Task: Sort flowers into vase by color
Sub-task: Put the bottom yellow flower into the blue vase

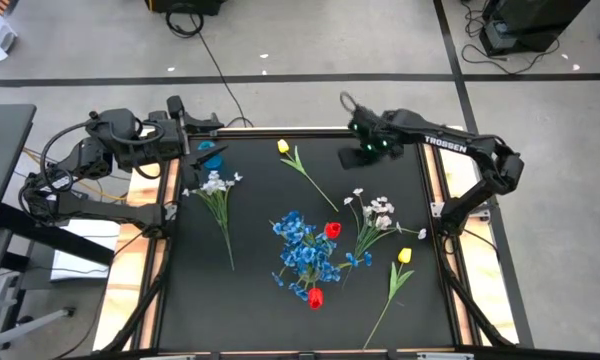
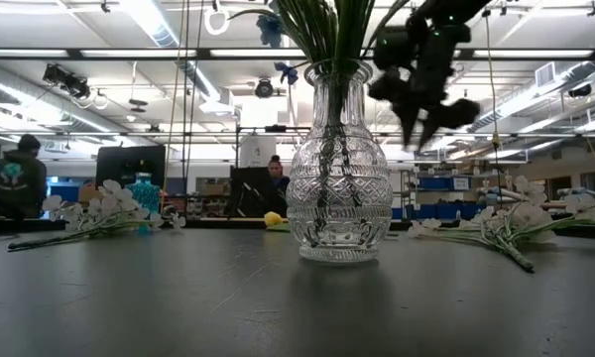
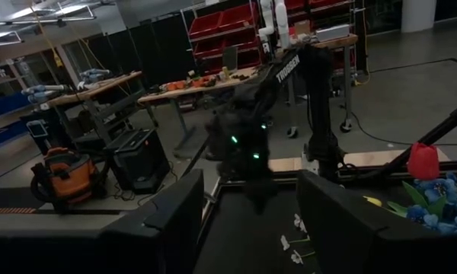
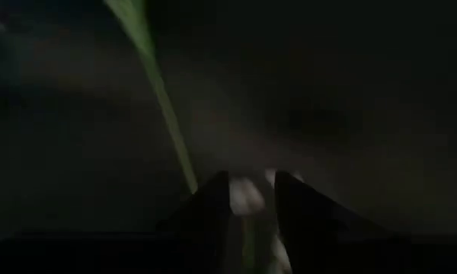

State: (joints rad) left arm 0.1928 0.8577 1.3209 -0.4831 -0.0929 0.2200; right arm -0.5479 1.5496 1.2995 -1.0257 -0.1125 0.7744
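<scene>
Standing in the middle of the black tabletop [image 1: 250,300]: a clear cut-glass vase [image 2: 337,198], with green stems rising out of its neck. Seen from above at that same place: a blue bunch [image 1: 302,250] and two red tulips [image 1: 332,230], one toward the far side and one toward the near side (in the left wrist view both colours show raised above the surface).

Lying flat around it:
- one white sprig [image 1: 215,183] on the left side, stem pointing toward the near edge;
- one yellow tulip [image 1: 283,147] close to the far edge, stem running slantwise toward the middle;
- a second white sprig [image 1: 378,210] just right of the blue bunch;
- a second yellow tulip [image 1: 404,256] near the right edge, stem toward the near edge.

Left hand [image 3: 250,190]: hovering at the far left corner, fingers [image 3: 175,221] wide apart, with nothing between them. Just beside it on the tabletop, a small blue thing [image 1: 212,157] (not possible to say what).

Right hand [image 1: 358,153]: pointing downward above the far part of the tabletop, to the right of the far yellow tulip and apart from its bloom. In the right wrist view, a green stem [image 4: 164,99] running close in front. State of this hand: partly open, with nothing held.
</scene>
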